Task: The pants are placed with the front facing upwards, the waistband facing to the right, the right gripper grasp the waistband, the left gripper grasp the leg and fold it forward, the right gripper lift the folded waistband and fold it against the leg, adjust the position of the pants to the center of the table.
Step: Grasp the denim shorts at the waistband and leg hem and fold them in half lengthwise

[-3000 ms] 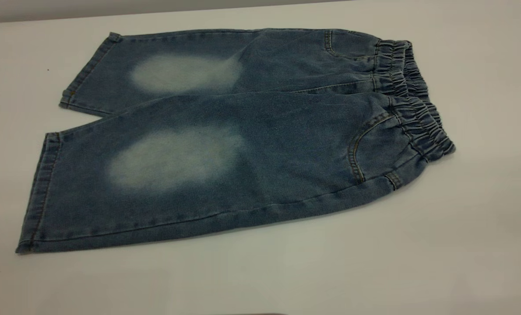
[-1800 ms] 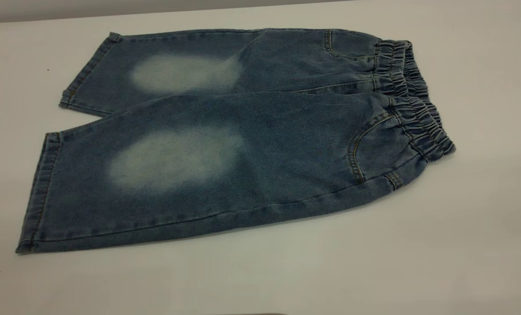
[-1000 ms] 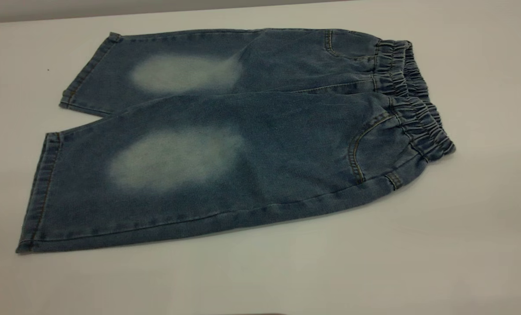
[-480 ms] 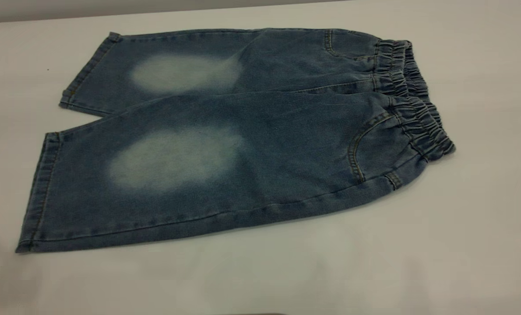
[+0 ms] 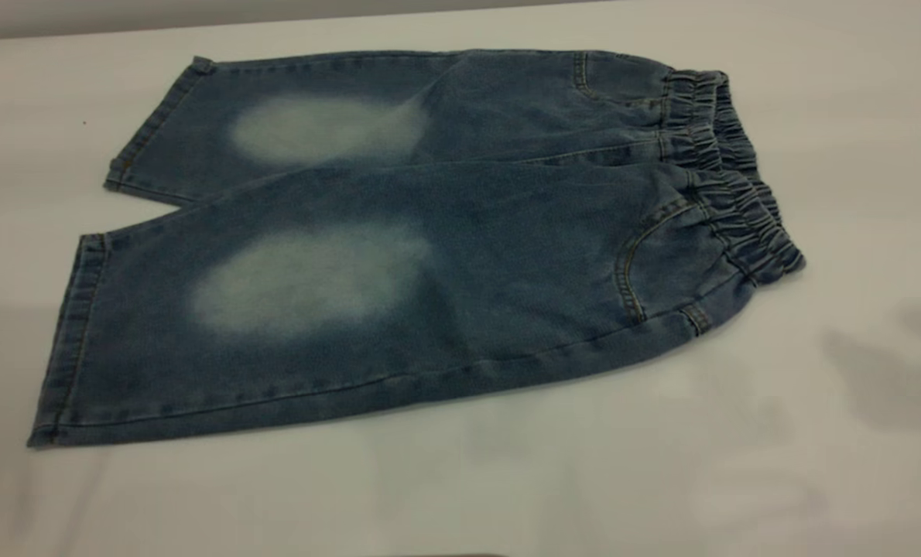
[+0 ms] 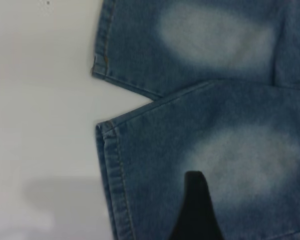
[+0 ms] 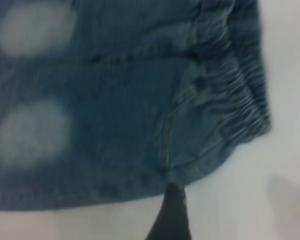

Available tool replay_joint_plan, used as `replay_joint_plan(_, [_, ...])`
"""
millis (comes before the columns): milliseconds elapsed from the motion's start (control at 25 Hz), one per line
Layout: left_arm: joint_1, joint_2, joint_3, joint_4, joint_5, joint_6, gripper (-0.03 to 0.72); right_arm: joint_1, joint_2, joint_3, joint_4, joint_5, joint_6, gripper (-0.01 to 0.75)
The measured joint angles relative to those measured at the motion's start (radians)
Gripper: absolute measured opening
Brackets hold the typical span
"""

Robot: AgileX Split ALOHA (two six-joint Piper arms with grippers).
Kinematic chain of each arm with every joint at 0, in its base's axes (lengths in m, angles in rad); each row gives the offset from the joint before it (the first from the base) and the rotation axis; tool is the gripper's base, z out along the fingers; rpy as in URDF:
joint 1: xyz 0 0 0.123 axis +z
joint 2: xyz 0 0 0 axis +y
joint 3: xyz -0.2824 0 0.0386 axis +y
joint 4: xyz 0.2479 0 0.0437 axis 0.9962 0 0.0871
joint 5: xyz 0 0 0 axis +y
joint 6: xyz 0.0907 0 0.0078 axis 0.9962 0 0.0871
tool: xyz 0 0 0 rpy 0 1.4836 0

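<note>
The blue denim pants point(image 5: 445, 232) lie flat and front up on the white table point(image 5: 855, 116), legs to the left. The ruffled waistband point(image 5: 727, 166) is at the right end. Neither gripper shows in the exterior view. In the left wrist view my left gripper point(image 6: 237, 210) hangs over the near leg beside its hem point(image 6: 109, 170); one black finger point(image 6: 195, 205) shows, with nothing against it. In the right wrist view my right gripper point(image 7: 215, 210) hovers at the pants' near edge by the waistband point(image 7: 240, 100); its one visible finger point(image 7: 172, 215) is over bare table.
Soft grey shadows lie on the table at the right point(image 5: 878, 379) and the lower left point(image 5: 11, 387). The table's far edge point(image 5: 275, 19) runs along the top of the exterior view.
The pants have not moved. Shadows have spread over the table at the right and the lower left.
</note>
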Motion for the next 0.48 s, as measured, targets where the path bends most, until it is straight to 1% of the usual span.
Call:
replay_joint_plan(200, [0.0,0.047,0.0,-0.036,-0.015,0.043,0.496,0.0,0.251,-0.001,0.301,-0.026,-0.32,0.568])
replay_joint_plan(360, [0.0,0.054,0.0,-0.04,-0.018,0.048,0.496,0.0,0.401,-0.003,0.55,-0.036,-0.562,0.582])
replay_joint_plan(480, [0.0,0.055,-0.001,-0.041,-0.024,0.048,0.496,0.0,0.503,-0.007,0.693,-0.031,-0.694,0.587])
